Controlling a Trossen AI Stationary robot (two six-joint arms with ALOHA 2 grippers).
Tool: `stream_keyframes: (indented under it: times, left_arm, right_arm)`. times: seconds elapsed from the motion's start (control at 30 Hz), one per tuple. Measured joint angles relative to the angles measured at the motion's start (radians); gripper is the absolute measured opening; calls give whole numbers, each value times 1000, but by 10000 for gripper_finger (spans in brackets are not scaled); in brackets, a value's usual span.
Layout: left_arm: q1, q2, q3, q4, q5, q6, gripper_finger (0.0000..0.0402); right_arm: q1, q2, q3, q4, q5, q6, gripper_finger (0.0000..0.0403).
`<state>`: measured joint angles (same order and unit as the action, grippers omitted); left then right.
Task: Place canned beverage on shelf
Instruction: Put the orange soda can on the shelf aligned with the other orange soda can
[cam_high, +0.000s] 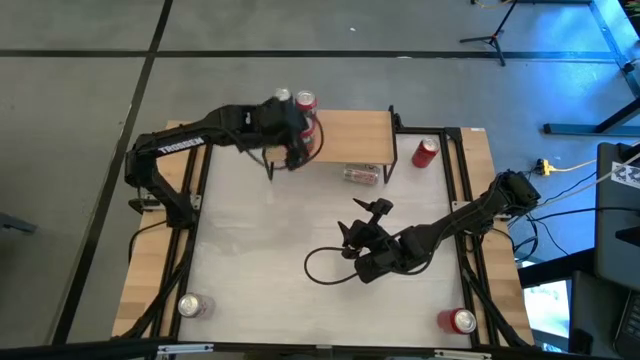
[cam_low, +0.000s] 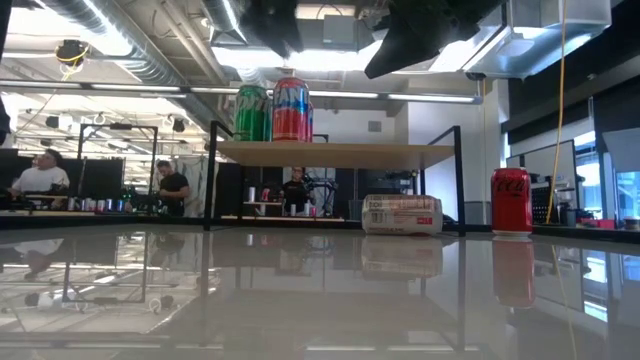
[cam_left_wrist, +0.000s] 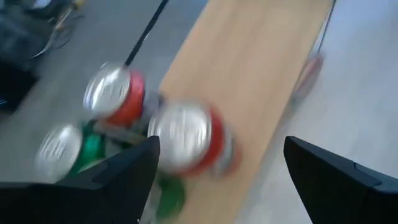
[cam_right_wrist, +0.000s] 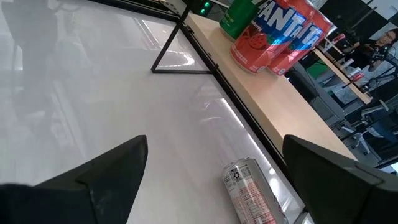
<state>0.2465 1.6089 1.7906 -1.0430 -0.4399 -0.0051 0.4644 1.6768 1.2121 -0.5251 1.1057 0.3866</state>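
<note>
1. Nearest you on the surface (cam_high: 300, 230), a pale glossy top framed by black rails, two upright cans sit in the near corners: a silver-topped can (cam_high: 190, 305) at about 7 o'clock and a red can (cam_high: 460, 320) at about 5 o'clock.
2. Your right hand (cam_high: 365, 222) hovers just right of centre with its fingers spread wide and nothing between them; a black cable loops beside it.
3. Farther on, toward 12 o'clock, a pale can (cam_high: 361, 175) lies on its side on the surface at the front edge of the shelf (cam_high: 360, 140); the low view shows it beneath the board.
4. At about 1 o'clock, just right of the shelf, a red cola can (cam_high: 426, 152) stands upright on the surface.
5. The shelf, a light-wood board on thin black legs, runs along the far edge. At its left end stand two red Fanta cans (cam_low: 290, 108) and two green cans (cam_low: 251, 113), touching or nearly so; the left wrist view shows their tops, blurred.
6. Your left hand (cam_high: 298, 148) is over that left end, fingers wide apart, gripping nothing.
7. Beyond the surface, the room is a workshop with ceiling ducts and strip lights; several people (cam_low: 172, 187) sit at benches.
</note>
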Motion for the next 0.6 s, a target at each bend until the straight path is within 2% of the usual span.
stream_keyframes:
  times: [0.17, 0.33, 0.43, 0.6]
  left_arm:
    - [-101, -4, -47, -133, -164, -43, 335]
    - [-215, -7, -163, -109, -186, -9, 334]
    - [-275, -7, -258, -43, -220, 95, 334]
    - [-331, -6, -364, 37, -381, 172, 334]
  right_arm:
    - [0, 0, 0, 0, 0, -1, 370]
    - [0, 0, 0, 0, 0, -1, 370]
    - [0, 0, 0, 0, 0, -1, 370]
    - [0, 0, 0, 0, -17, 0, 370]
